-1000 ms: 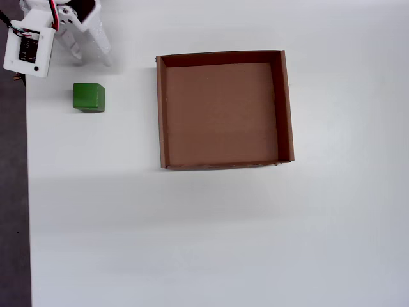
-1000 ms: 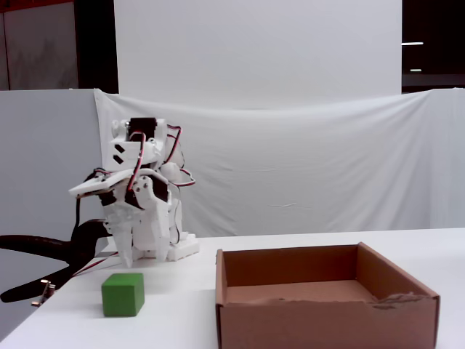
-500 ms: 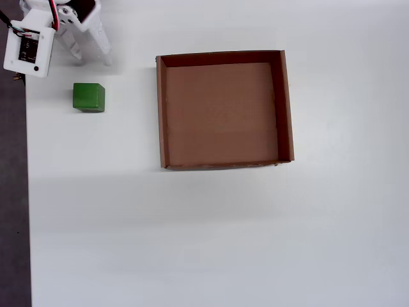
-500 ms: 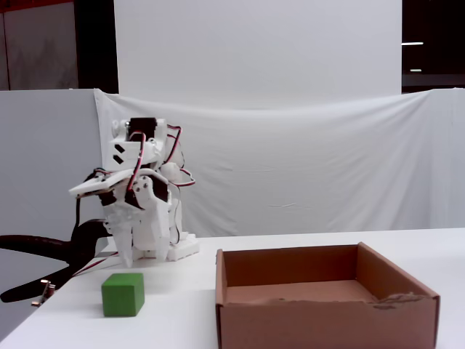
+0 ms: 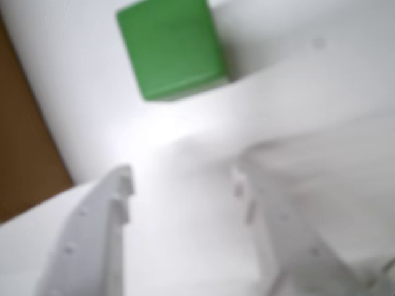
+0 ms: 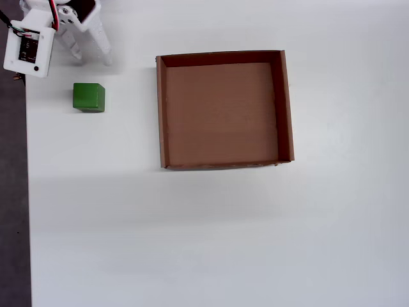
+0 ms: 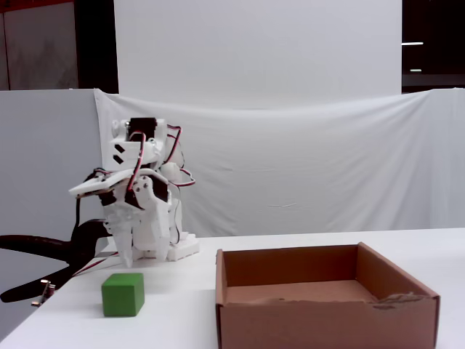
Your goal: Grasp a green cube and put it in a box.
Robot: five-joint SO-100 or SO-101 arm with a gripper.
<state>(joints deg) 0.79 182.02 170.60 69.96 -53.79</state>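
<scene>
Nearest the fixed camera, box (image 7: 327,320) sits on white bench (image 7: 182,320), front wall torn along its top edge at the right, floor bare. Left of box in that view, well apart from it, cube (image 7: 122,294) rests flat on bench, nothing touching it. Behind cube, further back, arm is folded down, gripper (image 7: 129,251) pointing toward bench and clear of cube. Beyond arm, white cloth (image 7: 305,167) hangs as backdrop.

Overhead view: box (image 6: 162,115) near centre top, walls upright, interior empty. Cube (image 6: 88,97) left of box, about level with box's middle, a wide strip of bare bench (image 6: 204,243) between them. Gripper (image 6: 88,54) above cube in the picture, near top left corner, not over cube.

Wrist view, blurred: gripper (image 5: 182,182) fingers spread apart, nothing between them, only bench (image 5: 185,142) showing in the gap. Cube (image 5: 170,46) lies ahead of the fingertips, toward top of picture, apart from both fingers. Brown edge of box (image 5: 24,135) shows at the left border, beside cube but not touching.
</scene>
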